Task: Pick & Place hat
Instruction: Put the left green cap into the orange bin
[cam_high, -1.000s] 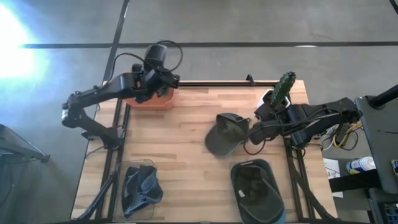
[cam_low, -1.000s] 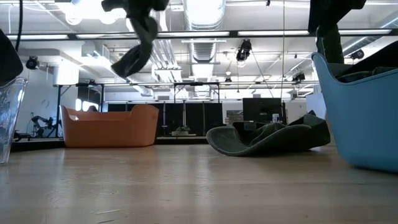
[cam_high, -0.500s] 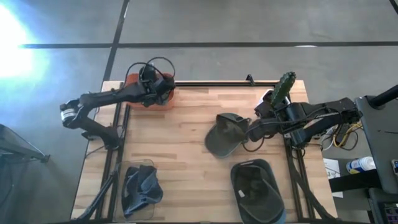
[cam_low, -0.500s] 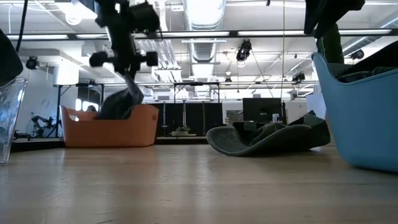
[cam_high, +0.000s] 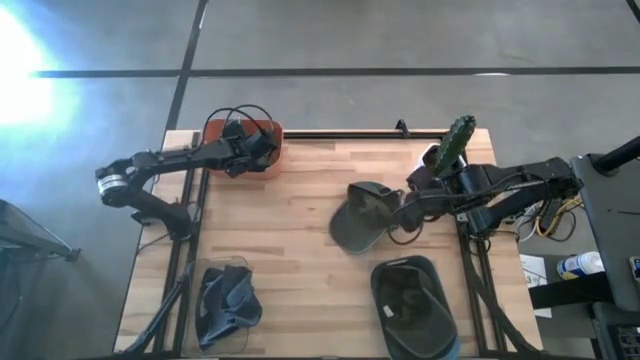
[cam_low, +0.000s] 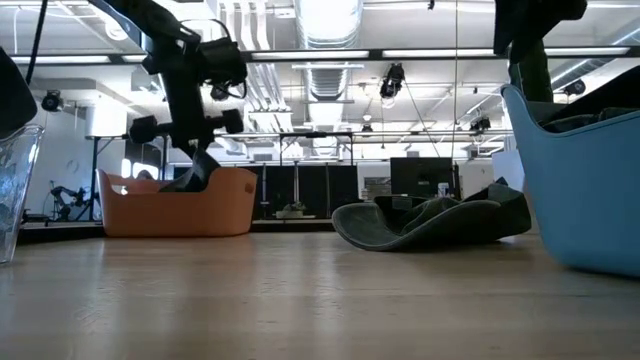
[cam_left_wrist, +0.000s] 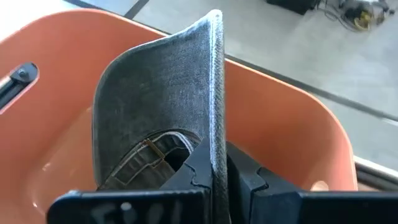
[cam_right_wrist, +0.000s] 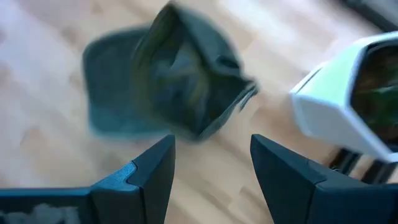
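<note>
A grey denim cap (cam_left_wrist: 161, 93) is in my left gripper (cam_left_wrist: 217, 180), inside the orange bin (cam_left_wrist: 292, 124) at the table's far left corner (cam_high: 215, 130). In the low view the cap (cam_low: 195, 178) dips behind the bin's wall (cam_low: 180, 210). An olive cap (cam_high: 362, 215) lies on the table's middle, crown opening upward (cam_right_wrist: 168, 81). My right gripper (cam_right_wrist: 211, 162) is open and hovers just right of it (cam_high: 402, 212), touching nothing. My left gripper pinches the denim cap's stitched edge (cam_left_wrist: 214, 163) between its two fingers, coming from above and slanting down into the bin. The cap stands on edge beyond the fingers, its buckle strap (cam_left_wrist: 149, 149) showing. The bin wall hides whether it rests on the bin floor.
A blue bin (cam_high: 412, 305) holding a dark cap stands at the near right, and a clear bin (cam_high: 225, 300) with another dark cap at the near left. A cactus in a white pot (cam_high: 455, 145) sits at the far right corner, close behind my right arm.
My left gripper has carried the denim cap from high above the orange bin down into it, drifting slightly toward the table's left, and has stayed shut on it. The right gripper has barely moved beside the olive cap.
</note>
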